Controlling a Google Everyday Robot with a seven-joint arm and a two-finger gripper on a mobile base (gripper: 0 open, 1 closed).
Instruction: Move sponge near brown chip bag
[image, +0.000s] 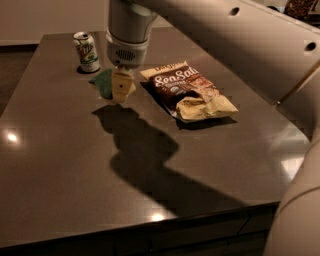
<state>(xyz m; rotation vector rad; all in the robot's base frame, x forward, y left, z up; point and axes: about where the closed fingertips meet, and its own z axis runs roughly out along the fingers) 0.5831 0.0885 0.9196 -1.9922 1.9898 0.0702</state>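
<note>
The sponge (102, 82) shows its dark green face just left of the pale yellow fingers (123, 88) of my gripper (122, 92). The gripper points down from above at the back middle of the table and is shut on the sponge's right end, which the fingers hide. The sponge is held up, well clear of the tabletop. The brown chip bag (186, 90), dark brown with white script and cream-yellow ends, lies flat a short way to the right of the gripper, with a small gap between them.
A green-and-white soda can (86, 51) stands upright at the back left, just behind the sponge. The dark tabletop (75, 175) stretches toward the front edge. My large pale arm (280, 55) crosses the upper right.
</note>
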